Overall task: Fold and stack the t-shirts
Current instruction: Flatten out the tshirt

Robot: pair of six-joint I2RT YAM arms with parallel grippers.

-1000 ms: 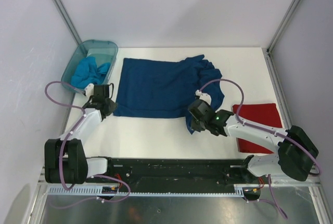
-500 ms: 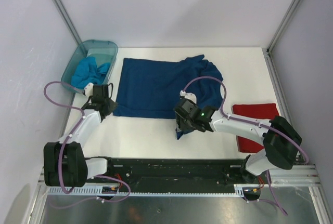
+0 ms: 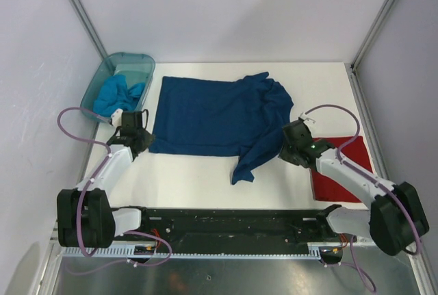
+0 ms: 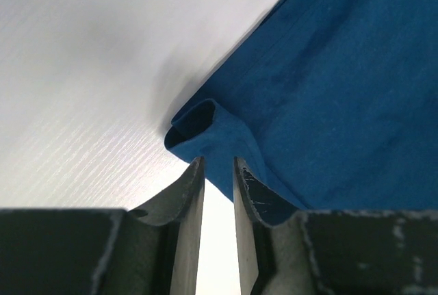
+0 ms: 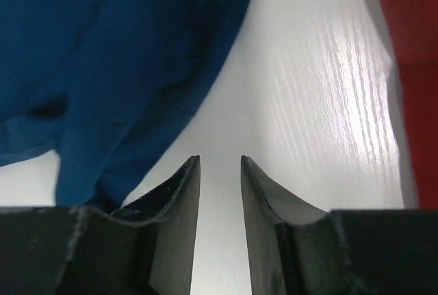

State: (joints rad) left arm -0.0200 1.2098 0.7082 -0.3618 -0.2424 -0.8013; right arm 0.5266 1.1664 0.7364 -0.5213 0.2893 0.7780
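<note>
The navy blue t-shirt (image 3: 205,113) lies spread across the middle of the table. Its right part is bunched, and a flap (image 3: 246,165) trails toward the near edge. My left gripper (image 3: 140,141) sits at the shirt's near-left corner. In the left wrist view it (image 4: 219,161) is slightly open above that rolled-up corner (image 4: 205,127). My right gripper (image 3: 290,141) hovers open by the shirt's right edge, between the navy cloth (image 5: 123,55) and the folded red t-shirt (image 5: 410,69). Only bare table shows between its fingers (image 5: 220,159). The red t-shirt (image 3: 342,168) lies at the near right. The turquoise t-shirt (image 3: 120,95) is crumpled in the tub.
A translucent teal tub (image 3: 140,66) stands at the far left corner. White walls and metal frame posts close in the table on three sides. A black rail (image 3: 226,220) with the arm bases runs along the near edge.
My right gripper pulled the shirt's right part to the left, let go and swung back right. That flap now lies stretched toward the front. The left gripper stayed put.
</note>
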